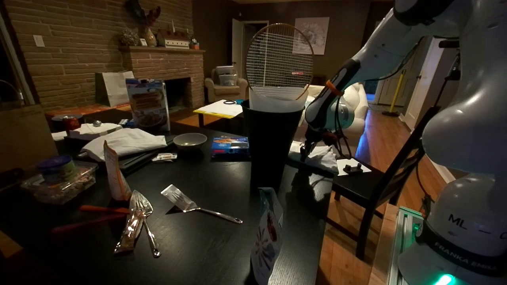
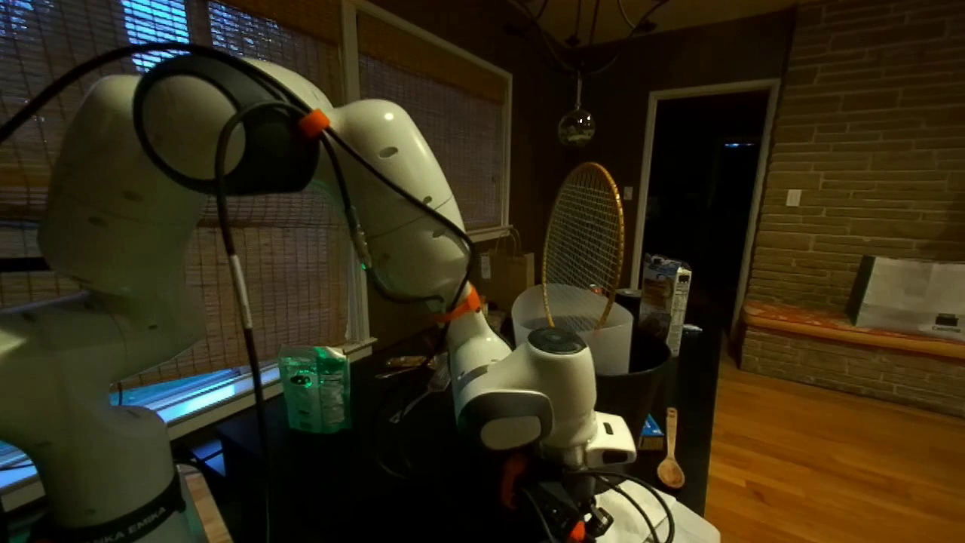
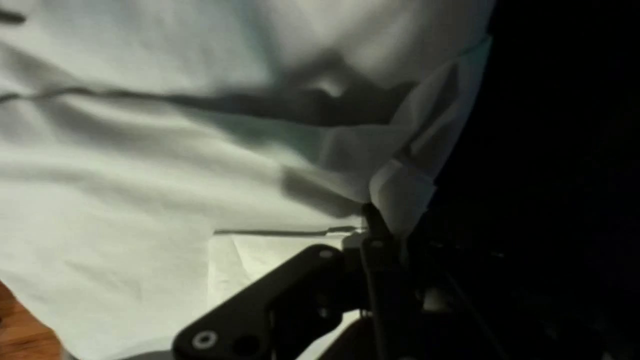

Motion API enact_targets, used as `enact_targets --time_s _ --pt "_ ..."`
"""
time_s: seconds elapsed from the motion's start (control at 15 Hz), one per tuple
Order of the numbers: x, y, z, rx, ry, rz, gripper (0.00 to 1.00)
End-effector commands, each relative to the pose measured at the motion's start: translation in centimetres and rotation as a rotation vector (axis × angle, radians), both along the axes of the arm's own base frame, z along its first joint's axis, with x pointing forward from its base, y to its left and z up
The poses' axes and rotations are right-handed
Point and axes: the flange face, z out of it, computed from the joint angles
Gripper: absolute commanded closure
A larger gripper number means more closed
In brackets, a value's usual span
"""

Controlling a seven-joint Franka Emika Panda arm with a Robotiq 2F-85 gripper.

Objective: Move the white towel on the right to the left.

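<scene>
A white towel — rumpled, its surface creased into folds — lies at the edge of a black table.

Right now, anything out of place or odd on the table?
Yes: an orange-rimmed strung racket rises head-up from the tall black bin on the dark table. Sports gear looks odd alongside a slotted metal spatula. I make out no spill or damage, though the light is dim.

Dark fingers stand at the edge of a rumpled white towel, wooden floor lower left.
</scene>
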Motion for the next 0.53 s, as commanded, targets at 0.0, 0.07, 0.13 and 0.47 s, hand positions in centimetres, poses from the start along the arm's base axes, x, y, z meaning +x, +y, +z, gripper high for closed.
enact_targets --time_s 0.0,0.07,0.13,0.47 --pt "-3.6 7.2 1.3 0.095 0.021 0.164 0.98" --pt "-4.0 9.4 1.1 0.13 0.018 0.204 0.98" --pt "-4.4 11.7 1.0 0.166 0.023 0.245 0.98" --pt "-3.0 17.9 0.4 0.262 0.022 0.344 0.91"
